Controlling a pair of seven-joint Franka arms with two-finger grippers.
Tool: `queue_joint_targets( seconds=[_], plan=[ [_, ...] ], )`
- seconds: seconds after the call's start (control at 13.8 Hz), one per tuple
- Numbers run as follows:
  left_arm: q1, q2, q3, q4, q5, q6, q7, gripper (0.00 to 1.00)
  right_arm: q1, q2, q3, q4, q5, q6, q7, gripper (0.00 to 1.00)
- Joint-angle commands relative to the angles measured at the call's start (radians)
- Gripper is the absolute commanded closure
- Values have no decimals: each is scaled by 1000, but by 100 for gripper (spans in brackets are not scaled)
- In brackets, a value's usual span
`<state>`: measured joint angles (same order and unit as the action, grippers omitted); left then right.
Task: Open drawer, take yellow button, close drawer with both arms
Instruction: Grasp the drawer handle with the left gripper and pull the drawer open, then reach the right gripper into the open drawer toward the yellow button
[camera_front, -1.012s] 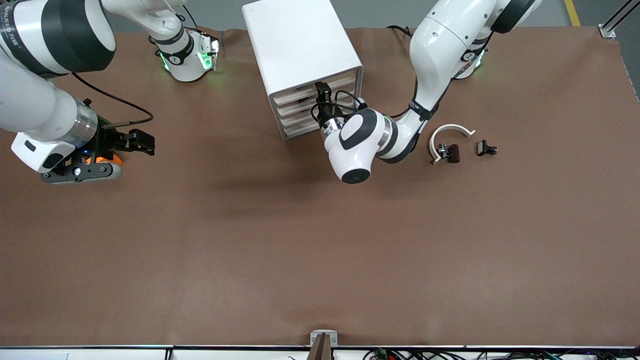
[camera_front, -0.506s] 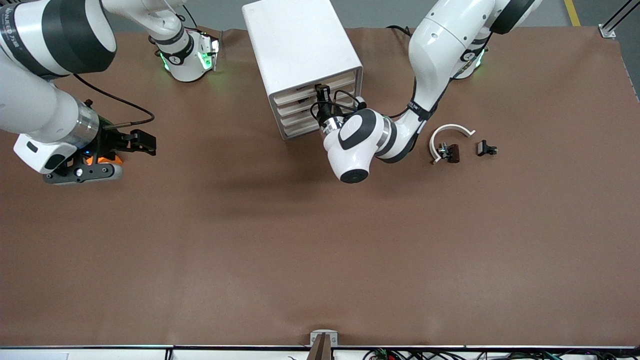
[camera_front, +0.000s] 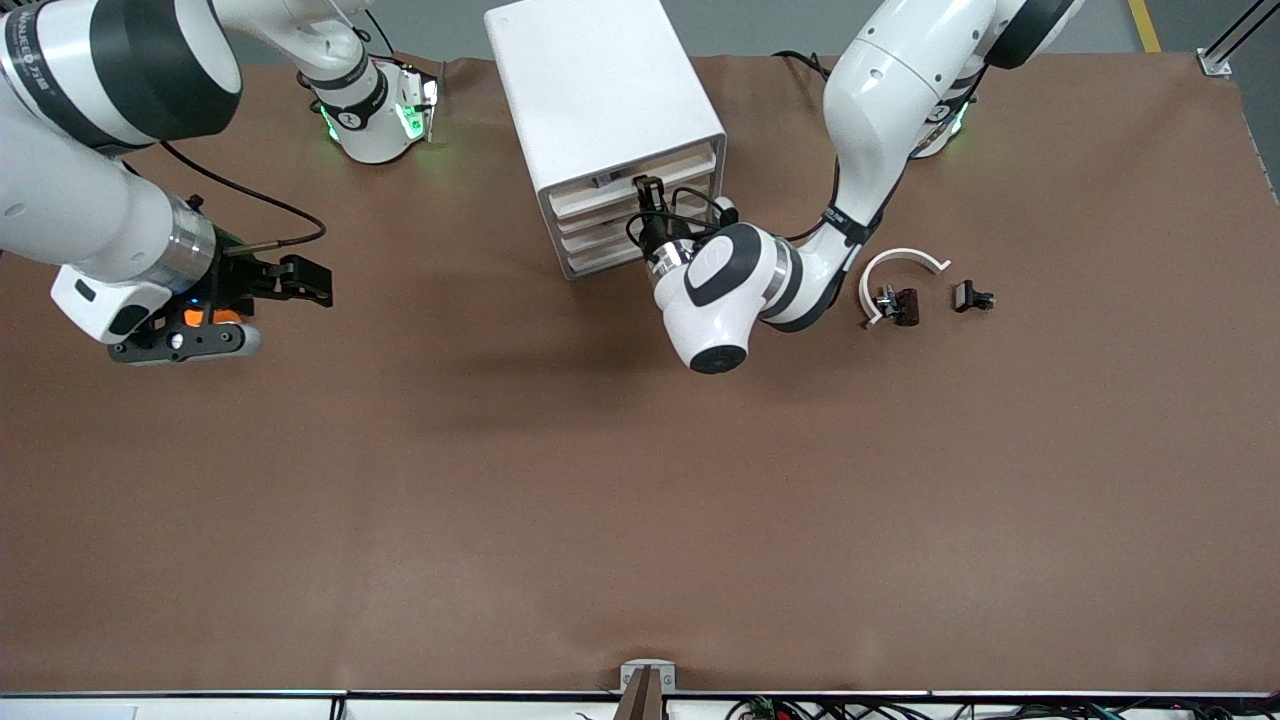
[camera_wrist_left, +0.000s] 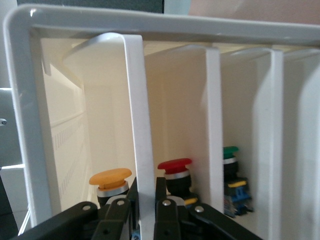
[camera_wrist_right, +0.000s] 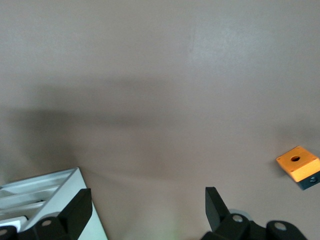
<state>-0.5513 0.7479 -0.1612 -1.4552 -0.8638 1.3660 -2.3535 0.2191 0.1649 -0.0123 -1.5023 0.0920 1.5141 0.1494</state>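
Front view: the white cabinet (camera_front: 605, 120) stands on the desk (camera_front: 640, 480). The left end effector (camera_front: 648, 195) is at the cabinet's front, clenched on the top drawer (camera_front: 640, 183), which shows drawn slightly out. The right end effector (camera_front: 300, 282), over the desk toward the right arm's end, is released and moving.

Left wrist view: the left fingers (camera_wrist_left: 165, 210) pinch the drawer's thin white front. Inside the drawer, just past that front, sits the button (camera_wrist_left: 111, 181) with its orange cap; a red-capped button (camera_wrist_left: 175, 172) and a green-capped button (camera_wrist_left: 231, 165) sit in other drawers.

Right wrist view: open fingers (camera_wrist_right: 75, 210) over bare desk; an orange block (camera_wrist_right: 298, 166) lies nearby.

Handling, as judged: the button is light, rigid and smooth-capped, so take it by the body below the cap. The drawer is light, stiff plastic and should slide easily.
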Motion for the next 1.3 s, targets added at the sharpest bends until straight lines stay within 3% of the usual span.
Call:
queue_joint_targets(
  seconds=[0.0,0.29,0.65,0.72,0.8,0.87,1.08,1.16,1.23],
  plan=[
    [20,30,40,59,35,16,25,87,49,4,-5,17,12,-9,129,0],
    [33,25,52,76,35,16,19,86,155,2,-5,19,14,0,405,0],
    [33,30,111,105,32,18,28,82,336,10,-6,11,14,72,896,0],
    [36,30,112,110,32,18,28,80,367,21,-5,11,14,84,989,0],
    [46,30,117,117,32,19,30,70,390,30,-5,10,15,106,1078,0],
    [54,30,117,122,31,19,30,66,411,36,-5,4,14,121,1158,0],
    [62,30,118,131,31,34,34,63,469,67,-5,-4,17,169,1341,0],
    [65,28,118,133,31,41,37,57,491,67,-5,-18,18,187,1390,0],
    [67,28,118,137,31,42,36,27,502,67,-5,-27,28,207,1448,0]
  ],
)
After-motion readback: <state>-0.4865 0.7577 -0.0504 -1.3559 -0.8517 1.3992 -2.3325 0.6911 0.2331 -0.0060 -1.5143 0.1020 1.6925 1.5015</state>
